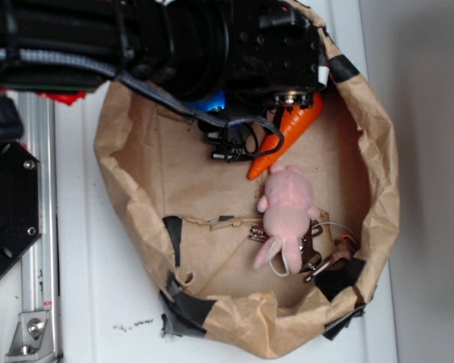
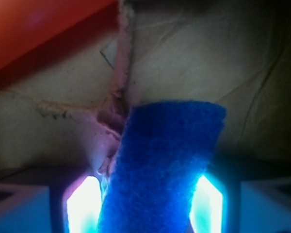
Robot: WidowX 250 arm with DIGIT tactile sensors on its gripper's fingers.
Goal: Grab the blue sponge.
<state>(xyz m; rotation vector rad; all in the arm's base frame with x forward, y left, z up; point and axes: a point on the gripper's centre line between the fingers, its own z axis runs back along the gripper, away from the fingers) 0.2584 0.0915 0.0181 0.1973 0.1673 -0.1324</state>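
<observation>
Judging sponge: light, soft, squashy, rough not slippery | lies between fingers of hand | whether pinched yet, cannot tell | hold across narrow middle.

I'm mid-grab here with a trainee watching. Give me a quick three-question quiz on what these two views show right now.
1. True or false: the flat royal-blue sponge pad sits between the gripper fingers.
2. Which toy lies closest to the orange toy carrot? A) pink plush bunny B) metal key ring
3. What holds all these items?

Key:
1. True; the wrist view shows a finger on each side of it.
2. A.
3. A taped brown paper bag with its rim rolled down.
</observation>
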